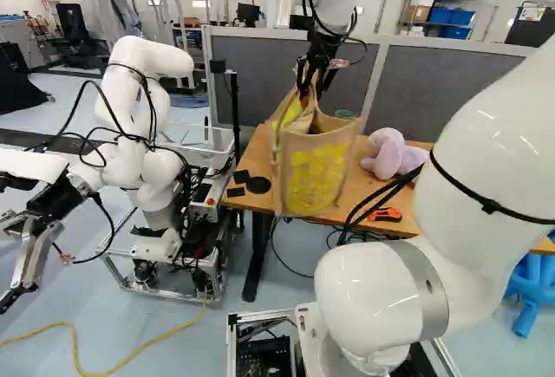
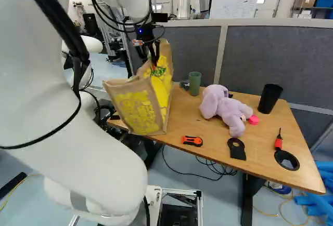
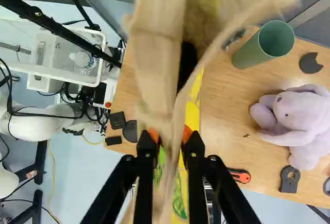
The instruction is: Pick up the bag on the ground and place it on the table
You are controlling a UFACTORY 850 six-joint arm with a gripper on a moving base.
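The gripper (image 1: pixel 314 78) is at the top of the brown bag (image 1: pixel 314 169) with yellow print, over the left end of the wooden table (image 2: pixel 208 137). In the wrist view, the fingers of the gripper (image 3: pixel 170 136) are closed on the bag's blurred upper cloth (image 3: pixel 170 87) running between the orange pads. In the right base view the bag leans, and its lower part overlaps the table's front left edge. Whether its whole bottom rests on the tabletop cannot be told.
On the table are a green cup (image 2: pixel 194 83), a purple plush toy (image 2: pixel 226 109), a black cup (image 2: pixel 269 98), an orange cutter (image 2: pixel 192 141) and a magnifier (image 2: pixel 286 159). Grey partitions (image 2: pixel 281 62) stand behind. Another robot (image 1: pixel 143 134) is left of the table.
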